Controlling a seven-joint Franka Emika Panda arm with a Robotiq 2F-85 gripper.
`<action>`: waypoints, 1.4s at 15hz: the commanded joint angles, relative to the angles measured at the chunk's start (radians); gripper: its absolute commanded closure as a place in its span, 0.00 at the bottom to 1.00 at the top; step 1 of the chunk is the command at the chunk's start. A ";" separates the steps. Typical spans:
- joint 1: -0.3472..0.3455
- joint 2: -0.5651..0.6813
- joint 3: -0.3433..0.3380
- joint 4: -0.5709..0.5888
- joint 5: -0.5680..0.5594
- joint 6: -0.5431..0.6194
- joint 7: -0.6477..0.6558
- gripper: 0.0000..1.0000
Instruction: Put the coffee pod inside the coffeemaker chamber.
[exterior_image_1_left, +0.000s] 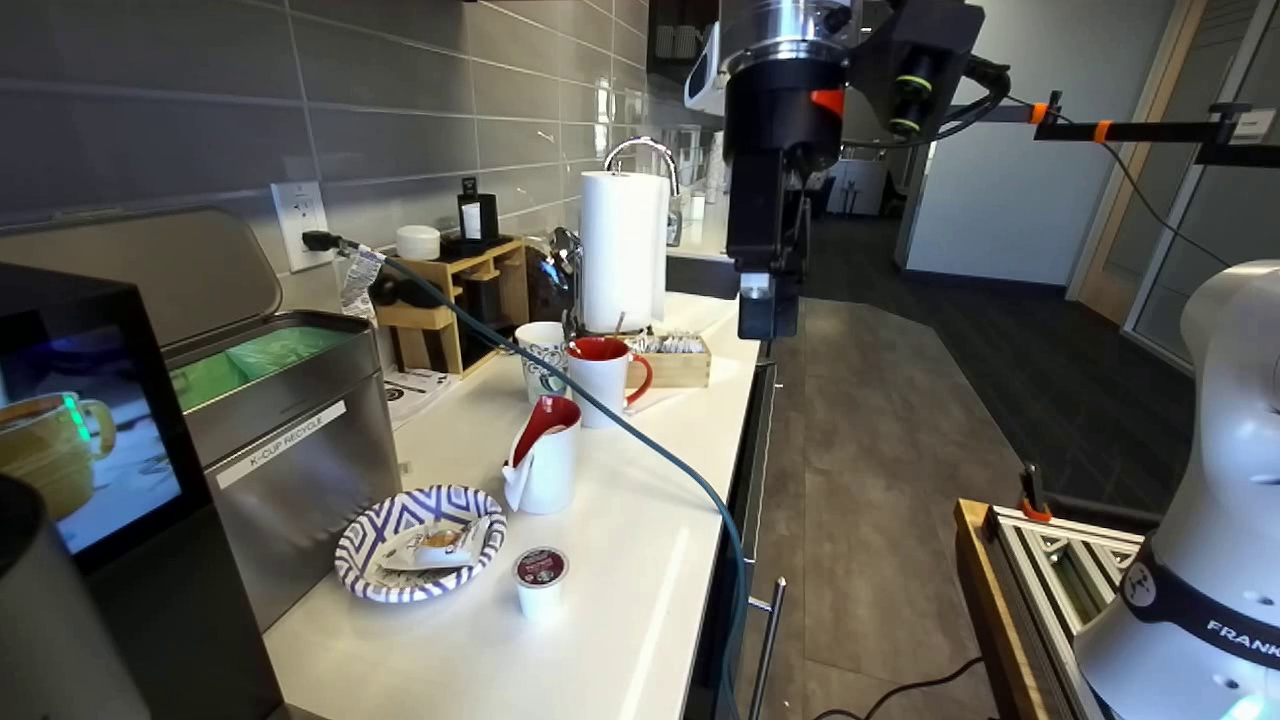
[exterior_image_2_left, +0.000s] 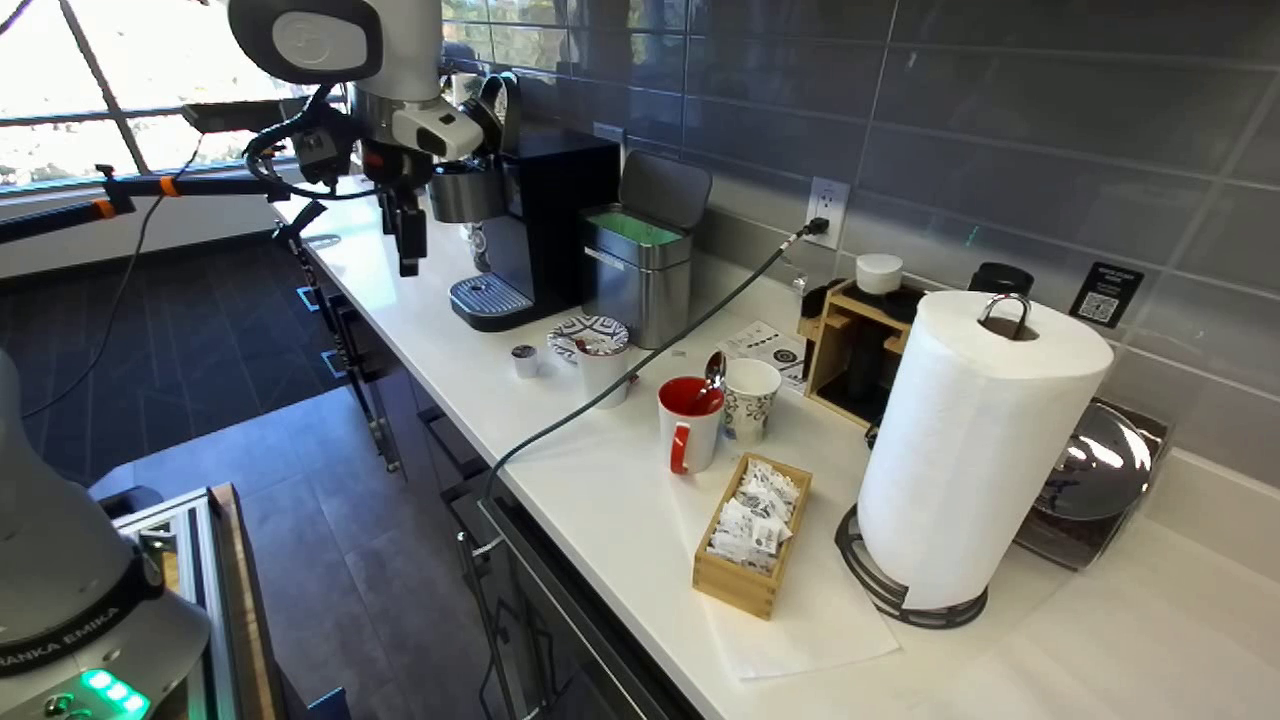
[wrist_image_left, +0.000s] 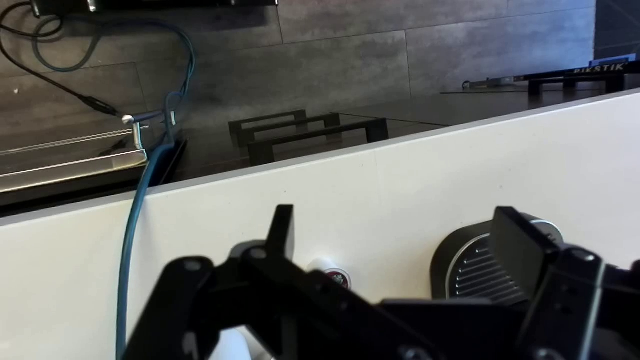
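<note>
The coffee pod (exterior_image_1_left: 541, 580) stands upright on the white counter, with a dark red-brown lid and white cup. It also shows in an exterior view (exterior_image_2_left: 525, 362) and, partly covered by a gripper finger, in the wrist view (wrist_image_left: 340, 276). The black coffeemaker (exterior_image_2_left: 565, 215) stands beyond it with its rounded grey head (exterior_image_2_left: 468, 192); its lit screen (exterior_image_1_left: 85, 430) shows at the left. A lid-like part stands raised above the head; the chamber's inside is hidden. My gripper (wrist_image_left: 395, 212) is open and empty, high above the pod, also in both exterior views (exterior_image_1_left: 768, 310) (exterior_image_2_left: 410, 255).
A patterned bowl (exterior_image_1_left: 360, 565) with a wrapper and a steel K-cup bin (exterior_image_1_left: 310, 470) stand near the pod. A folded cup (exterior_image_1_left: 550, 480), a red-and-white mug (exterior_image_1_left: 600, 385), and a paper towel roll (exterior_image_2_left: 985, 450) stand along the counter. A teal cable (exterior_image_2_left: 640, 370) hangs across it.
</note>
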 joint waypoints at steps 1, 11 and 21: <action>-0.025 0.029 0.044 0.016 0.000 0.016 0.080 0.00; 0.002 0.157 0.188 0.019 0.031 0.333 0.354 0.00; -0.018 0.170 0.219 -0.003 -0.177 0.427 0.410 0.00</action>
